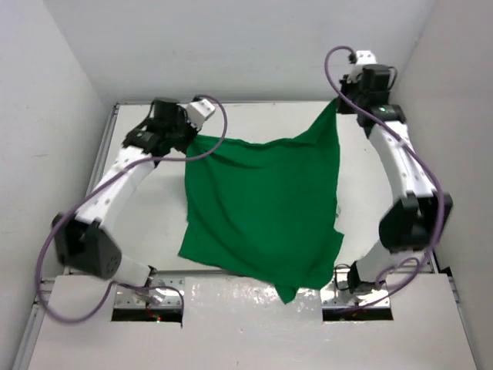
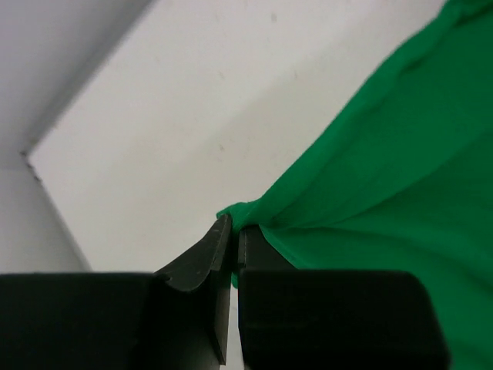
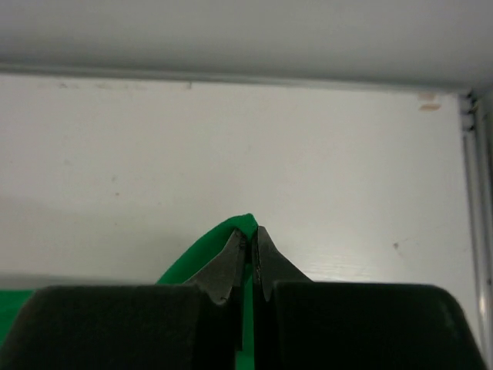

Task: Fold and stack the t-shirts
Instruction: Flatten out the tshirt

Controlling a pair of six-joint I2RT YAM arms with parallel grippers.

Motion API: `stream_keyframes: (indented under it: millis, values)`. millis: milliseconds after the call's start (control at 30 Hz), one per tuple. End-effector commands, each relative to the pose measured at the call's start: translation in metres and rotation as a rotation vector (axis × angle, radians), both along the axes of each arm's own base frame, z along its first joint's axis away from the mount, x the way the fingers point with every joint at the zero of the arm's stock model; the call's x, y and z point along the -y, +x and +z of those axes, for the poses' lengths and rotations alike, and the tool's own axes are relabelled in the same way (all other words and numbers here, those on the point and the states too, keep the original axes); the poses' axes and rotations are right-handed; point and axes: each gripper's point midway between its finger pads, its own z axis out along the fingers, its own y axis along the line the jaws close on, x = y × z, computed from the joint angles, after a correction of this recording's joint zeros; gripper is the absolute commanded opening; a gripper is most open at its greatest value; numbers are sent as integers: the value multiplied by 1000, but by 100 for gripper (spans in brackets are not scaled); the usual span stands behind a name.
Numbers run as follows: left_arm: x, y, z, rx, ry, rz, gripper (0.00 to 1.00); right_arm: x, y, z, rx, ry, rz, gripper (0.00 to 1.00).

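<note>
Status for you: plain bright green soft cloth short-sleeved t-shirt (image 1: 262,208) is lying spread across the middle of the white tabletop (image 1: 154,208), with both far corners being pinched up by the arms. Left gripper (image 1: 187,137) is sitting at the shirt's far-left corner; in the left wrist view you're seeing its black jaws pressed together on a small bunched nub of green fabric, and the cloth is fanning out from there to the right in taut folds. Right gripper (image 1: 340,102) is holding the far-right corner near the table's far-right corner; in the right wrist view its jaws are clamping shut on a thin green fold that is poking up between the tips. That right corner is being pulled into a narrow peak, so the shirt's far edge is sloping from it down toward the left grip. The cloth's far part is looking lifted and creased; you can't tell exactly where it is leaving the surface. The near edge is running ragged, and one pointed flap is hanging over the tabletop's near edge between the two arm bases. Purple cables (image 1: 46,254) are looping around both arms, the left one passing across the cloth's far-left corner.
</note>
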Motion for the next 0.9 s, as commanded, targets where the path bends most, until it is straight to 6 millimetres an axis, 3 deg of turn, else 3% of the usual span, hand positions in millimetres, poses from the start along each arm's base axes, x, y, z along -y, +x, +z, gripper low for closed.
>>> stream_keyframes:
  millis: [0,33,67,100,167,200,367,400,433,467,567,600,633,667,700,733,767,800,833,867]
  values:
    - [-11,53,-17,60,5,72,0,-9,48,-32,25,41,-7,0]
    - [-19,65,-31,30,11,100,0,-9,58,-49,0,49,-21,0]
    - [-20,83,-59,-34,26,112,0,-8,69,-64,-11,51,-39,0]
    - [-22,92,-73,-67,36,117,0,-5,82,-102,-71,50,-62,0]
    - [-27,117,-107,-103,88,141,0,-3,102,-123,-79,72,-98,0]
    - [-32,127,-115,-98,105,173,0,-5,116,-146,-103,90,-112,0]
    - [-41,185,-133,-49,35,262,0,-3,165,-163,-44,124,-161,0]
    - [-42,192,-134,-44,22,279,0,-2,177,-148,-2,131,-170,0]
    - [-45,203,-135,-27,14,299,0,-2,184,-166,-21,131,-176,0]
    - [-51,211,-146,-27,8,324,0,-2,194,-156,7,147,-184,0]
    - [-60,228,-147,-3,-12,379,0,-5,204,-178,3,184,-199,0]
    - [-66,238,-151,6,-20,398,0,-6,210,-174,41,200,-199,0]
    - [-70,243,-153,11,-21,415,6,-5,213,-188,29,207,-212,0]
    - [-77,249,-153,25,-19,449,9,-4,217,-187,42,228,-233,0]
    - [-83,262,-154,47,-21,470,13,0,221,-191,44,236,-260,3]
    - [-88,270,-154,62,-19,492,25,0,225,-214,17,242,-274,10]
    - [-96,276,-155,74,-10,532,35,0,237,-198,62,273,-283,18]
    - [-99,290,-159,82,-3,554,48,-3,241,-202,56,288,-279,35]
    - [-106,297,-159,91,7,597,67,-4,254,-194,89,308,-275,46]
    - [-110,305,-160,87,12,618,72,-6,258,-190,93,327,-274,69]
